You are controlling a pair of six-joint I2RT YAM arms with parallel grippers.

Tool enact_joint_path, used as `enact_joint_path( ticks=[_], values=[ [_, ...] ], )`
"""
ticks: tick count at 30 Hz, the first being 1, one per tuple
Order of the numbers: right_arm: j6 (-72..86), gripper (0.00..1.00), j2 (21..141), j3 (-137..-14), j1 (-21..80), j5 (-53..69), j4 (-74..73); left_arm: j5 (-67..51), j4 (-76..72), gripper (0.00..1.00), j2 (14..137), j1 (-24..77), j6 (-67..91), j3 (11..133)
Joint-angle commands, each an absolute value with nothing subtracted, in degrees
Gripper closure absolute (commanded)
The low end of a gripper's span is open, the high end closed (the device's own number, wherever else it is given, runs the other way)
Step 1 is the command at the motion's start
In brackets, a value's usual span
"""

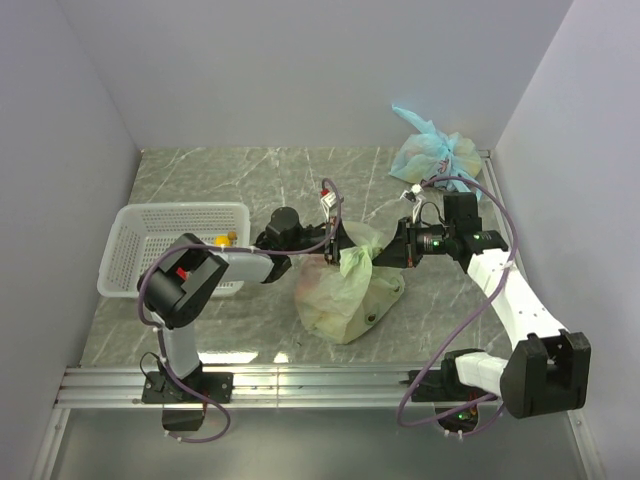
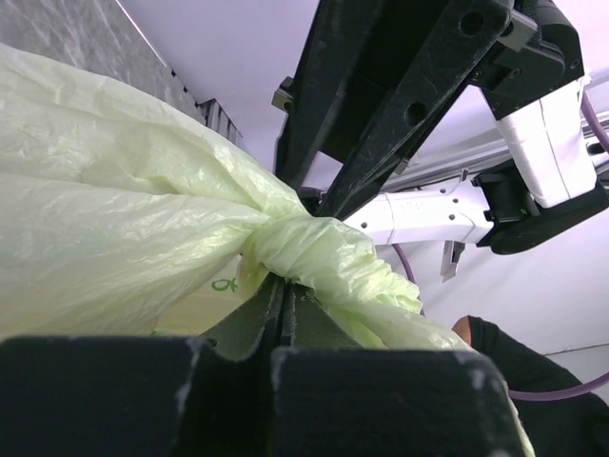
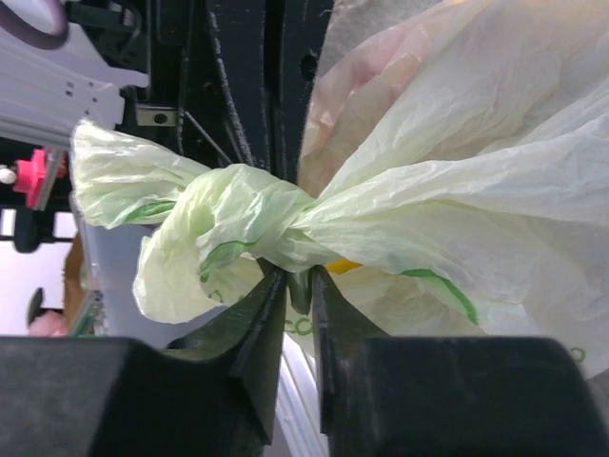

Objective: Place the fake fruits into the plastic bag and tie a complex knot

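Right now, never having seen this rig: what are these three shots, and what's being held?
Two small robot arms are bolted at the near table edge. The wide picture looks down from above and behind them. The other two come from a camera on each wrist, looking along that arm's own tool. On the grey table are a white basket with a small yellow piece in it, a tied blue bag at the back, and a pale green plastic bag in the middle. Its handles are twisted into a knot. The left tool is shut on the plastic bag beside the knot. The right tool sits just under the knot, jaws a little apart.
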State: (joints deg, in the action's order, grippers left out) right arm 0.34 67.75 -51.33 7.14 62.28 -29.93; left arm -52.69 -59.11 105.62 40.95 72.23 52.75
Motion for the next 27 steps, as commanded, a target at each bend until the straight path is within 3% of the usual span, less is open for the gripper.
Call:
enact_joint_path(
  ticks=[1, 3, 5, 6, 8, 13, 19, 21, 27],
  values=[
    [1.76, 0.82, 68.55, -53.17, 7.56, 65.65, -27.33, -53.26, -65.13, 1.00, 105.82, 41.66, 73.57, 54.49],
    [0.53, 1.00, 68.82, -53.52, 7.65, 66.70, -28.82, -53.44, -63.82, 0.99, 105.56, 41.57, 73.04, 54.93],
    [-1.58, 1.00, 69.08, -54.40, 7.38, 66.71, -30.92, -53.70, -59.44, 0.89, 104.68, 41.22, 70.94, 54.93],
    [-3.50, 1.00, 69.17, -55.19, 7.30, 65.66, -31.98, -53.70, -56.37, 0.76, 102.68, 40.18, 69.62, 54.67],
    [-5.27, 1.00, 68.65, -55.63, 7.21, 64.34, -33.74, -53.61, -50.30, 0.69, 99.60, 38.59, 63.83, 53.36],
    [-11.33, 1.00, 67.41, -57.57, 7.29, 60.82, -37.61, -55.10, -17.55, 0.47, 86.59, 30.07, 42.35, 53.17],
    [-12.48, 1.00, 67.59, -58.54, 7.47, 57.57, -39.11, -56.52, 22.09, 0.29, 79.72, 26.19, 11.48, 64.23],
    [-12.30, 1.00, 67.33, -58.80, 8.00, 56.52, -38.93, -55.20, 26.53, 0.15, 78.58, 27.67, 8.89, 67.23],
    [-11.16, 1.00, 66.45, -59.15, 9.84, 53.01, -37.97, -43.96, 31.11, 0.11, 80.06, 37.51, 9.22, 73.91]
  ],
)
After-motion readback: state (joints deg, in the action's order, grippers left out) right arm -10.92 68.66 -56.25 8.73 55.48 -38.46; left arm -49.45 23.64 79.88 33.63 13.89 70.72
